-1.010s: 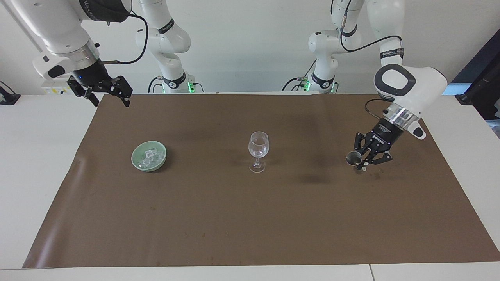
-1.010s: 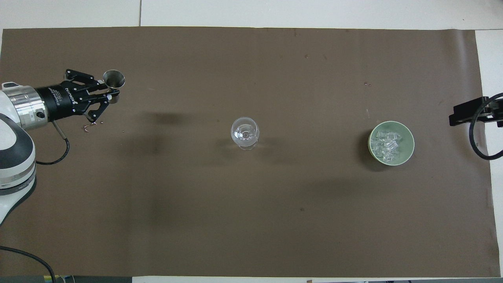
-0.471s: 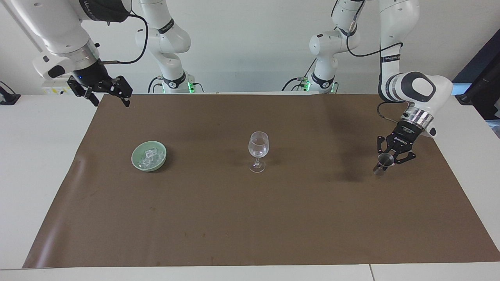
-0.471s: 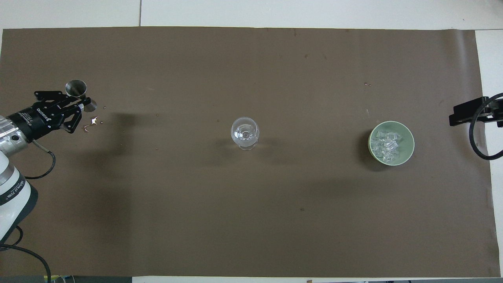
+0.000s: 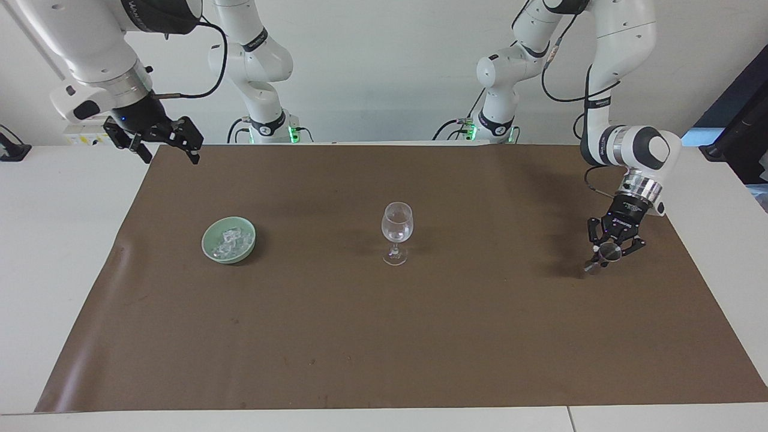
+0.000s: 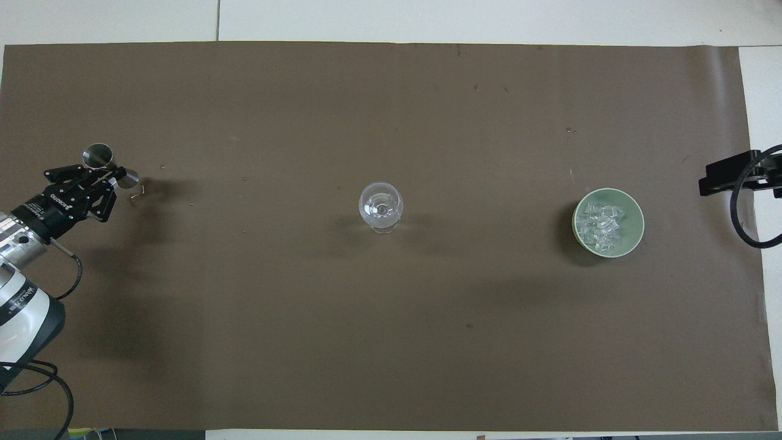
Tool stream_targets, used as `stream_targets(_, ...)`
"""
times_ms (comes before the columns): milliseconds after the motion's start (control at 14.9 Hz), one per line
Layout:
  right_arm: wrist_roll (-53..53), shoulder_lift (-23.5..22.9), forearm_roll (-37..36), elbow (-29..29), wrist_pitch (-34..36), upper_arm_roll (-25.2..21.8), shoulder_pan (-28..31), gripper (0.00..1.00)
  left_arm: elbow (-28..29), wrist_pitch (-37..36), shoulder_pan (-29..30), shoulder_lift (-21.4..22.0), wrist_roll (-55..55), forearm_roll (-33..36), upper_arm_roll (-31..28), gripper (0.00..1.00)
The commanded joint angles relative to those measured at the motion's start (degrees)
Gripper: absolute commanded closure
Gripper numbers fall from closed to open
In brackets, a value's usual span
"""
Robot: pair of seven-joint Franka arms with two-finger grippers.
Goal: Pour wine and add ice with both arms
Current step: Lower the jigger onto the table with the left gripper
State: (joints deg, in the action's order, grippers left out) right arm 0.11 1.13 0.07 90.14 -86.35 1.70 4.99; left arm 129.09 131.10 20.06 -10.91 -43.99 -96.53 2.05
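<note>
**Jigger at the mat's edge, ice waiting at the right arm's end**

We see our left gripper [image 5: 611, 252] clamped on a small double-ended steel jigger [image 5: 603, 257], low over the brown paper mat [image 5: 384, 336] at the left arm's end of the table; whether its base touches the mat we cannot tell. Our right gripper [image 5: 161, 144] waits with jaws spread and holding nothing, raised over the mat's short edge at the right arm's end.

The clear stemmed wine glass [image 5: 396, 233] stands upright at the mat's middle. The ice [image 5: 231, 239], a heap of small clear cubes, lies in the pale green ceramic bowl [image 5: 211, 252] toward the right arm's end, well apart from the glass.

What the next move turns on, in our judgement: the bowl sits between the right gripper and the glass, so the right arm is the nearer one, reaching inward and down.
</note>
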Motion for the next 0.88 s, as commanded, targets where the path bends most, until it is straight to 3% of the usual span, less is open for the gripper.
stream_targets(0, -1.34, 0.98, 0.81, 1.26, -0.05, 0.5, 0.56, 0.0, 3.44, -1.2, 0.42, 0.89, 3.29, -7.68, 0.58, 1.0)
stream_targets(337, -1.78, 1.33, 0.98, 2.57, -1.27, 0.59, 0.47, 0.0, 6.35, -1.2, 1.04, 1.42, 5.41, -9.73, 0.58, 1.0)
stream_targets(740, -4.94, 2.3, 0.89, 10.04, -9.7, 0.94, -0.76, 0.0, 7.58, -0.85, 2.89, 1.95, 5.41, -10.08, 0.58, 1.0)
stream_targets(808, -5.03, 1.52, 0.89, 11.18, -11.72, 0.94, -1.11, 0.0, 7.76, -0.85, 2.97, 1.95, 5.41, -10.17, 0.58, 0.95)
